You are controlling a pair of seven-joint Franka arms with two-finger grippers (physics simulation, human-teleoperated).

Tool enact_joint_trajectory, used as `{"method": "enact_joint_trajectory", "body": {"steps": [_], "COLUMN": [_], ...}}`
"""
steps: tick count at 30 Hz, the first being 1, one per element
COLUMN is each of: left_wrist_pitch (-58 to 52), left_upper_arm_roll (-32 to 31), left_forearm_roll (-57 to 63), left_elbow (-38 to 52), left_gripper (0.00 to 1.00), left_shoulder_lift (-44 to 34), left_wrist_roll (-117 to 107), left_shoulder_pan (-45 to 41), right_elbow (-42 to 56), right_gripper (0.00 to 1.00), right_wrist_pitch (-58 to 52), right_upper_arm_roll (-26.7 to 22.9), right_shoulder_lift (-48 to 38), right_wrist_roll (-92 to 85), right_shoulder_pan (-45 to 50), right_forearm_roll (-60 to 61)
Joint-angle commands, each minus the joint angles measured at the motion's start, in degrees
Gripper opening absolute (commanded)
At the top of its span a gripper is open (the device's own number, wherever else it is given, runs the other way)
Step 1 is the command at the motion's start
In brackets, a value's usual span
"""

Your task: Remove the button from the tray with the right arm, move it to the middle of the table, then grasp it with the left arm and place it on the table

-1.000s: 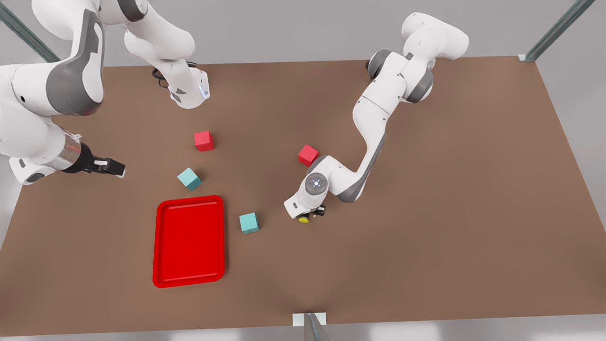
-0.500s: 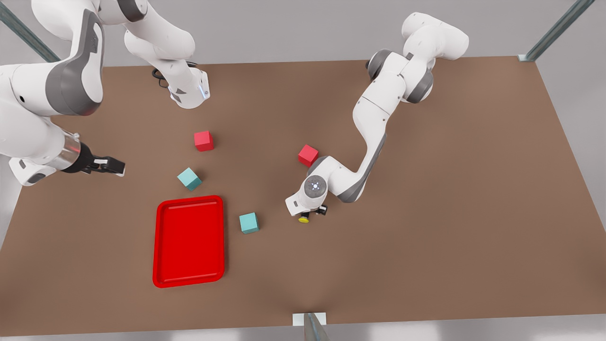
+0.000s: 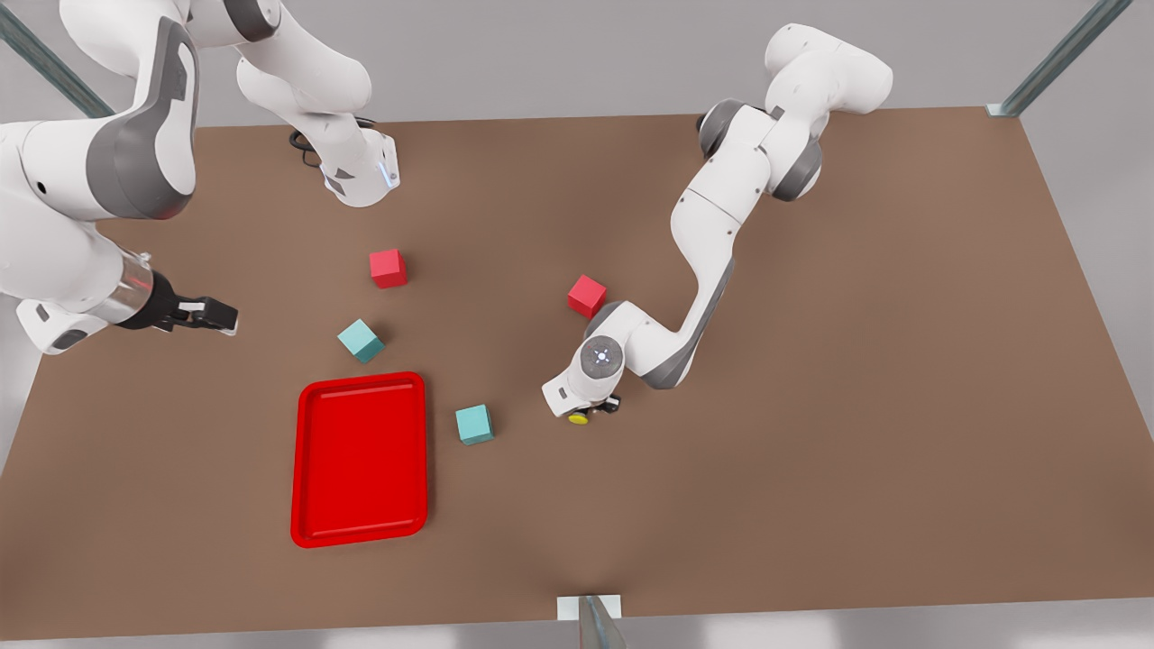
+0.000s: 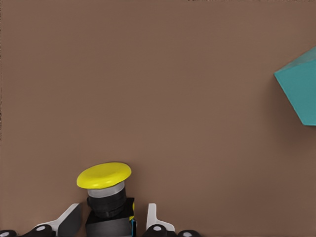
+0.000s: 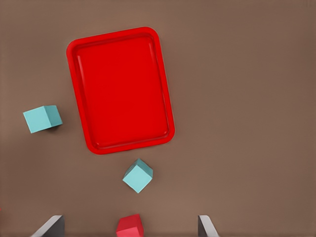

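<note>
The left gripper (image 3: 595, 413) has dipped slightly, fingers (image 4: 152, 217) narrowly flanking the yellow-capped black button (image 3: 580, 416) (mid-table, 3 o'clock of the flat red tray (image 3: 360, 459)); the right gripper (image 3: 209, 317) waits, spread wide.

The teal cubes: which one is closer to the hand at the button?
The teal cube just beside the tray, on the front view's right; the other teal cube lies beyond the tray's far edge.

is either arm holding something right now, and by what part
The left hand holds nothing, its open fingers either side of the button's dark body, below the yellow cap, low over the table. The right hand waits open, holding nothing.
</note>
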Motion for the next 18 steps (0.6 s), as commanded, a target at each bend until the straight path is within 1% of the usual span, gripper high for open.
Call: {"method": "enact_joint_trajectory", "body": {"steps": [1,3,5,7,17,18], "left_wrist_pitch": [-0.19,-0.54,-0.62,-0.89,-3.17,-3.70], "left_upper_arm_roll": [-0.01,0.08,0.08,0.08,0.52,1.31], "left_forearm_roll": [0.08,0.17,0.08,0.08,0.26,0.34], "left_elbow": [0.03,0.12,0.03,0.12,0.29,0.29], "left_gripper": [0.73,0.70,0.59,0.51,0.49,0.49], "left_shoulder_lift": [-0.17,-0.17,-0.17,-0.17,-0.35,-0.52], "left_wrist_roll": [-1.89,-1.80,-1.89,-1.89,-2.59,-2.68], "left_shoulder_pan": [0.01,0.01,0.01,0.01,-0.25,-0.34], "right_elbow": [0.06,0.32,0.23,0.32,0.23,0.23], "right_gripper": [1.00,1.00,1.00,1.00,1.00,1.00], "right_wrist_pitch": [0.09,0.09,0.09,0.09,0.00,0.00], "right_upper_arm_roll": [0.00,-0.09,-0.09,-0.09,0.00,0.00], "right_shoulder_lift": [0.01,-0.08,0.10,0.01,0.01,0.01], "right_wrist_roll": [-0.86,-0.95,-0.86,-0.86,-1.04,-0.95], "right_shoulder_pan": [-0.41,-0.41,0.12,-0.32,-0.06,0.03], "right_forearm_roll": [-0.03,-0.11,-0.20,-0.20,-0.20,-0.20]}}
